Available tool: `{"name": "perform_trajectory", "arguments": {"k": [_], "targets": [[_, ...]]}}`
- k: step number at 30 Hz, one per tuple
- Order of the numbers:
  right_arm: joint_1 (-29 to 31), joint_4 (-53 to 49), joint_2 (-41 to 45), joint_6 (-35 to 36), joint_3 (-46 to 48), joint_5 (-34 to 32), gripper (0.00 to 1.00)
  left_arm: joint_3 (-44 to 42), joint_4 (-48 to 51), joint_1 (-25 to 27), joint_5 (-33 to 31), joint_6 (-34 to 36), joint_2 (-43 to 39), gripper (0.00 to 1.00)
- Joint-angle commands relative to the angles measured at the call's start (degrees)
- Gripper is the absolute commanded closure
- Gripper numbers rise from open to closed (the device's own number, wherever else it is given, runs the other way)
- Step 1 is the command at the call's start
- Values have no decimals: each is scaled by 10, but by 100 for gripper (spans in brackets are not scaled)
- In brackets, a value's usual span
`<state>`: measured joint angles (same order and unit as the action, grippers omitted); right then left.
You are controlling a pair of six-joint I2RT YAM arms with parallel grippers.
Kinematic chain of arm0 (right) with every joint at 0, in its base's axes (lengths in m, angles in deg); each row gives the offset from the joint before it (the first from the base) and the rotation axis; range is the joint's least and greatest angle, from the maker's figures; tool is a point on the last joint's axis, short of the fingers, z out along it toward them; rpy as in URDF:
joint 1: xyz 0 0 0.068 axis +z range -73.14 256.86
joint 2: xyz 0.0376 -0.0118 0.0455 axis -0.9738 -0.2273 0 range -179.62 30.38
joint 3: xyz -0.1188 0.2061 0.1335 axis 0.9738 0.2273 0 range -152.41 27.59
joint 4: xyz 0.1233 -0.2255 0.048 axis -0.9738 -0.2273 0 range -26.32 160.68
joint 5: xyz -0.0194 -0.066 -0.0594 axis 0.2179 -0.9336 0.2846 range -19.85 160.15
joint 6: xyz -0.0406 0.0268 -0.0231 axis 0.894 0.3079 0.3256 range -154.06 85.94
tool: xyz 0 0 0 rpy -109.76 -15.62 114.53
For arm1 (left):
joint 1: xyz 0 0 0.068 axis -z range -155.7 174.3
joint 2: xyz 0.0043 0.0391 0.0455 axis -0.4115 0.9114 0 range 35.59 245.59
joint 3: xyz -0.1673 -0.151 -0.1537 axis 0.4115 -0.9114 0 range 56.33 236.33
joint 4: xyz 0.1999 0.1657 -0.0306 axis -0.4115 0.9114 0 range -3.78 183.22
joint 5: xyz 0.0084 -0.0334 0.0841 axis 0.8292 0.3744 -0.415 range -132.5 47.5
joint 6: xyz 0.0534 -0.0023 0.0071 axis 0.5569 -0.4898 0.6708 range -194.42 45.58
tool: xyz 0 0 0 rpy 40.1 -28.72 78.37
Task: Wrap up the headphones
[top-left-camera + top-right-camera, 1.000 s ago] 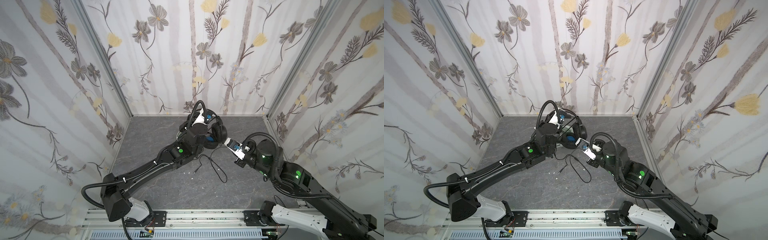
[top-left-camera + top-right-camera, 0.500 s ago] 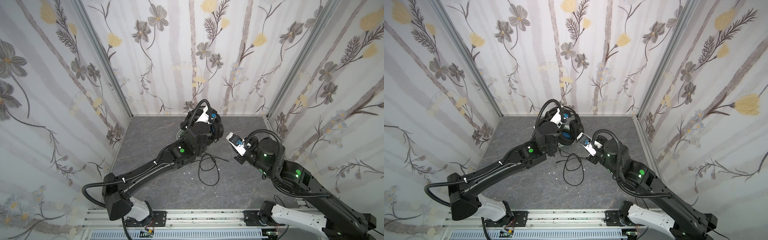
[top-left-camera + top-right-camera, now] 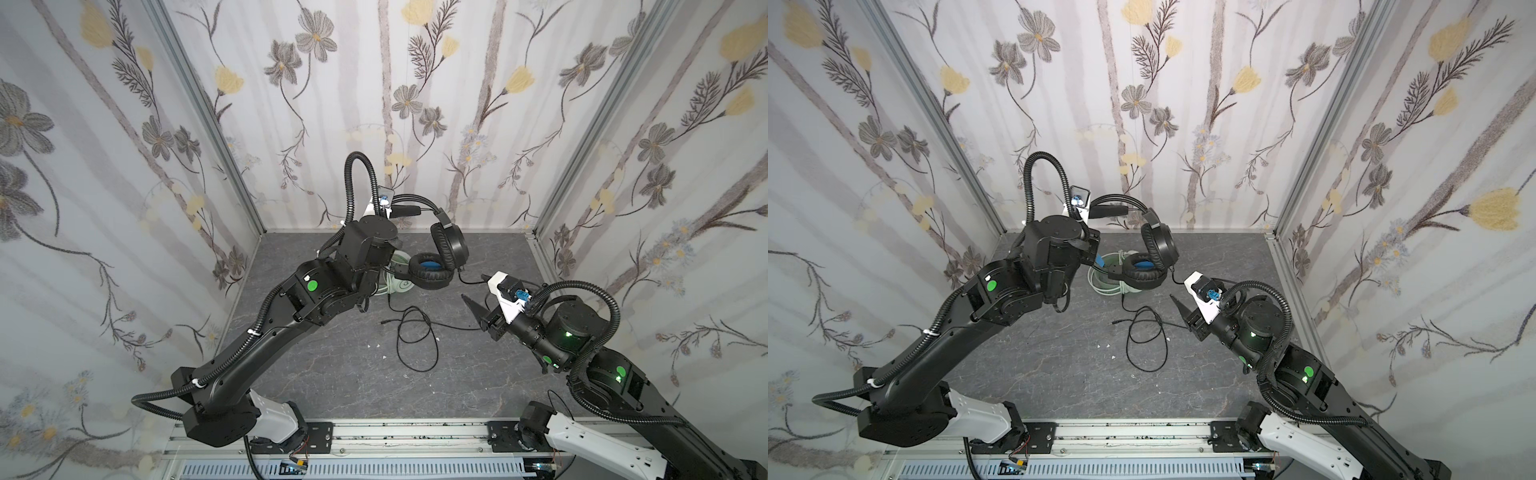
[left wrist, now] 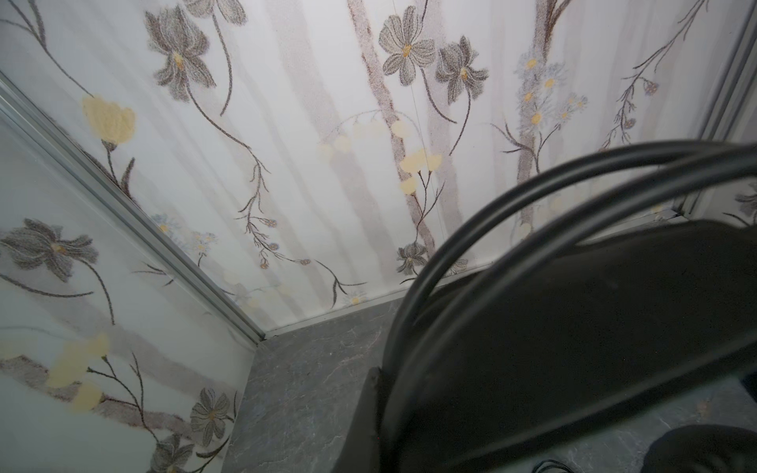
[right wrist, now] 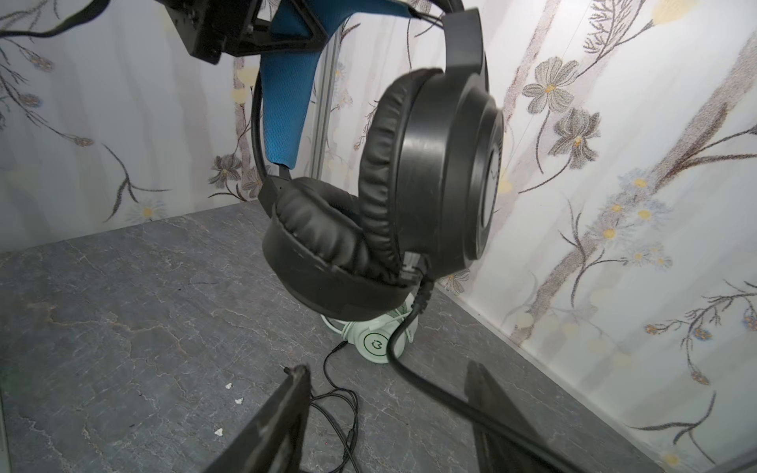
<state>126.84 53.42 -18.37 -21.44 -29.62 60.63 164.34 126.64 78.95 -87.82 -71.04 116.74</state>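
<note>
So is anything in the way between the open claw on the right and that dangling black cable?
Nothing visible. The black cable drops from the raised black headphones and appears to run through the gap of the right claw, whose jaws stand open on either side of it. The mint headphones lie beyond.

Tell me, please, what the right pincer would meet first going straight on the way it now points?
Probably the black cable crossing the open right pincer, then the lower earcup of the black headset; depth unclear.
</note>
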Motion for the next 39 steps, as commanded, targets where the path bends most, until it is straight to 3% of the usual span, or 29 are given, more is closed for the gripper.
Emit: {"name": "perform_trajectory", "arguments": {"k": [1, 7, 11, 17, 20, 27, 31, 35, 39], "targets": [[-8, 61, 5, -38, 8, 9, 37, 41, 29, -2, 43, -94, -5, 100], [-45, 55, 3, -5, -9, 28, 35, 112, 105, -15, 83, -142, 9, 100], [-45, 28, 6, 13, -18, 34, 36, 126, 125, -20, 72, -144, 6, 100], [-44, -1, 8, -21, 23, 138, 40, 106, 107, -50, 74, -151, -14, 100], [-41, 24, 16, -47, 69, 155, 40, 104, 94, -62, 78, -157, -21, 100], [-29, 12, 12, -40, 78, 186, 30, 91, 69, -74, 64, -163, -32, 100], [4, -23, -5, 12, 45, 181, 13, 83, 74, -87, 69, -167, -31, 100], [13, -70, -41, 56, -4, 187, 14, 64, 75, -103, 85, -178, -34, 100], [13, -35, -27, 39, -8, 151, 14, 48, 70, -112, 101, -186, -39, 100]]}}
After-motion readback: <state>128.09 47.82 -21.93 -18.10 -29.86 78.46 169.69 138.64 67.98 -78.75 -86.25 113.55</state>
